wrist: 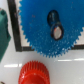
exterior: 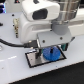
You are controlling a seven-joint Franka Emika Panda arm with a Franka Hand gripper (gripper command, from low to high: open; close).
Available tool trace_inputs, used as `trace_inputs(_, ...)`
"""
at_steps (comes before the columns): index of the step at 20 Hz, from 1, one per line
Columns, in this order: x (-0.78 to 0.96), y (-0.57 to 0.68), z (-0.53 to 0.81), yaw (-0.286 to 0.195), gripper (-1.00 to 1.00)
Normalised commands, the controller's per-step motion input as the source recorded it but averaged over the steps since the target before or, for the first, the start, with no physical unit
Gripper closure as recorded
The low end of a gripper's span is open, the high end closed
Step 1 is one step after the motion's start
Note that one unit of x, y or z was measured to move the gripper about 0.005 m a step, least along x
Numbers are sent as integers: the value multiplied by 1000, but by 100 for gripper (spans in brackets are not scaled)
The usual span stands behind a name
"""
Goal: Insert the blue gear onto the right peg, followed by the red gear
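Gear teeth fill most of the wrist view: the flat round bright blue plastic gear (wrist: 50, 27) lies over the black-edged grey rectangular plate (wrist: 16, 35), and through its central slot we see what may be the tip of a peg (wrist: 57, 32), though the blur keeps us from being sure. The small round bright red plastic gear (wrist: 34, 73) sits just beside the plate on the white table (wrist: 65, 70). From the exterior view, the hand (exterior: 47, 49) hangs directly over the blue gear (exterior: 50, 53); we cannot tell how wide its fingers stand or whether they grip anything.
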Motion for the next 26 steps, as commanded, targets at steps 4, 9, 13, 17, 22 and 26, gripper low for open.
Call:
trace_inputs(4, -373, 256, 343, 0, -100)
trace_inputs(9, -468, 219, 10, 0, -100)
trace_inputs(13, -406, 74, -244, 0, -100)
trace_inputs(17, -323, 4, -261, 0, -100)
trace_inputs(22, -158, 0, -239, 0, -100)
trace_inputs(26, -35, 83, -218, 0, -100)
